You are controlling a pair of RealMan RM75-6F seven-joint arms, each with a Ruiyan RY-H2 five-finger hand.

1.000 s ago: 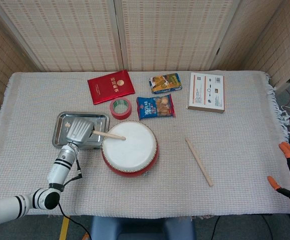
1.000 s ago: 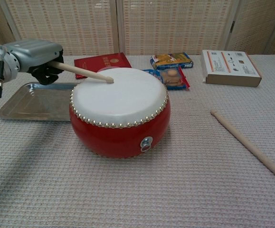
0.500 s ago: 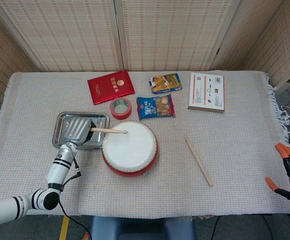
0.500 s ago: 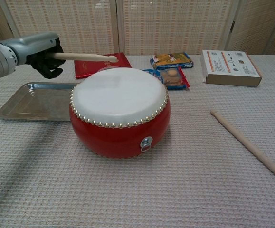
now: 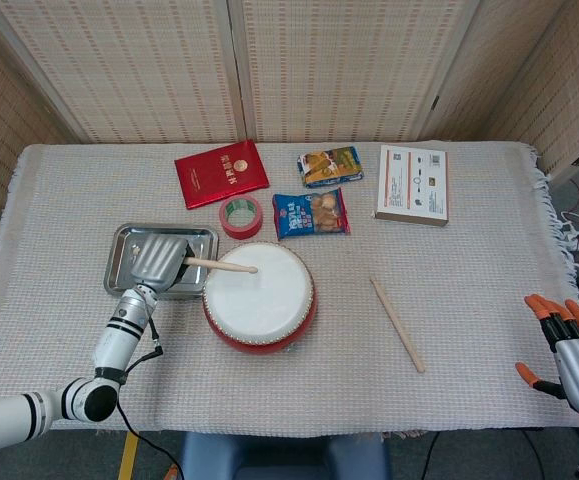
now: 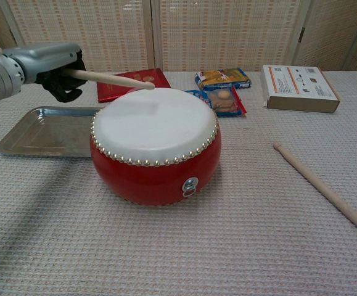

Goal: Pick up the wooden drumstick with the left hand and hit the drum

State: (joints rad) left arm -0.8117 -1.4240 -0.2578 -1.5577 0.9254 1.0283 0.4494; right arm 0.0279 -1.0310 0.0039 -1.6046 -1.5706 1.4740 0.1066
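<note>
A: Change? 
B: Left hand (image 6: 58,74) at drum's (image 6: 155,145) nine o'clock, gripping drumstick (image 6: 107,78). Tip struck the skin, lifted, now dips back toward it — mid-beat. 
A: View differences? 
B: Chest view shows the tip clear of the skin. Head view alone shows right hand (image 5: 567,350) at four o'clock, spread, empty, creeping inward.

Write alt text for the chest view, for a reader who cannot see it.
The robot's left hand holds a wooden drumstick with its tip just above the far edge of a red drum. A metal tray lies left of the drum, and a second drumstick rests on the cloth to its right.
</note>
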